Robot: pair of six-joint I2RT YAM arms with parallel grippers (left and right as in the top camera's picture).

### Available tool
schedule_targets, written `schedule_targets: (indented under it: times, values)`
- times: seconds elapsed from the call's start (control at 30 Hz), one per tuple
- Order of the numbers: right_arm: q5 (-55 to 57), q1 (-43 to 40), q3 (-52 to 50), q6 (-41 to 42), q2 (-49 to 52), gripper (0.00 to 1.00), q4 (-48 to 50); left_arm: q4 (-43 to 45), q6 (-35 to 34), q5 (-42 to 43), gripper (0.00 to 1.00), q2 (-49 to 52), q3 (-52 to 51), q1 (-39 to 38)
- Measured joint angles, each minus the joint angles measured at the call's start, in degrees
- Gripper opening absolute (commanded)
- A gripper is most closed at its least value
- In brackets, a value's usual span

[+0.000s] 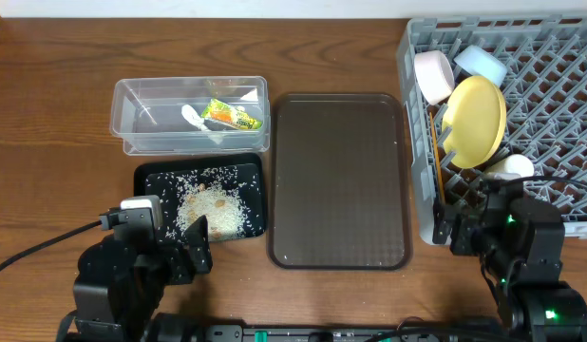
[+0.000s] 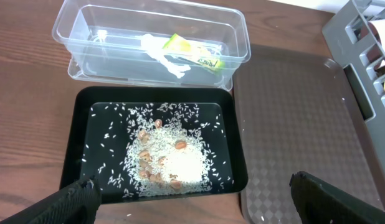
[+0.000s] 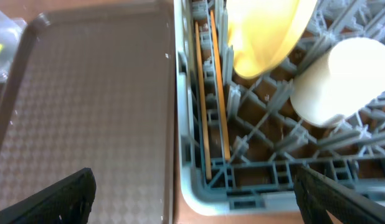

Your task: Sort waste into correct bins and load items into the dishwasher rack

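Two claws are noted, both spread wide and empty. The left claw is held just short of the black tray, in which rice grains are heaped. The snack wrapper and crumpled scrap are lodged in the clear tub beyond. The right claw is poised over the near wall of the dishwasher rack, where chopsticks, yellow plate and cup are stowed. Sorting is judged complete; only withdrawal appears required.

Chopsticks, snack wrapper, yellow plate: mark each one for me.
chopsticks (image 3: 220,93), right wrist view, mid-shaft of one stick.
snack wrapper (image 2: 195,55), left wrist view, middle of the printed face.
yellow plate (image 1: 476,122), overhead view, centre of its face.
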Motion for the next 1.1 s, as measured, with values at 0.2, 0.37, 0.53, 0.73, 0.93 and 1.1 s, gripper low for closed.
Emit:
schedule_targets:
  times: [0.2,0.37,0.53,0.73,0.93,1.1]
  values:
    - [0.1,0.0,-0.2,0.0,0.0,0.99,-3.7,0.0,0.0,0.0,0.98,0.0,0.0,0.0]
    - [0.1,0.0,-0.2,0.0,0.0,0.99,-4.2,0.0,0.0,0.0,0.98,0.0,0.0,0.0]
    - [0.3,0.0,-0.2,0.0,0.0,0.99,-5.5,0.0,0.1,0.0,0.98,0.0,0.0,0.0]
    - [0.4,0.0,-1.1,-0.7,-3.6,0.99,0.0,0.0,0.1,0.0,0.98,0.0,0.0,0.0]
    - [0.6,0.0,-6.9,-2.0,-16.9,0.99,11.9,0.0,0.2,0.0,0.98,0.0,-0.1,0.0]
    - [0.6,0.0,-16.3,-2.4,-27.8,0.99,23.0,0.0,0.2,0.0,0.98,0.0,-0.3,0.0]
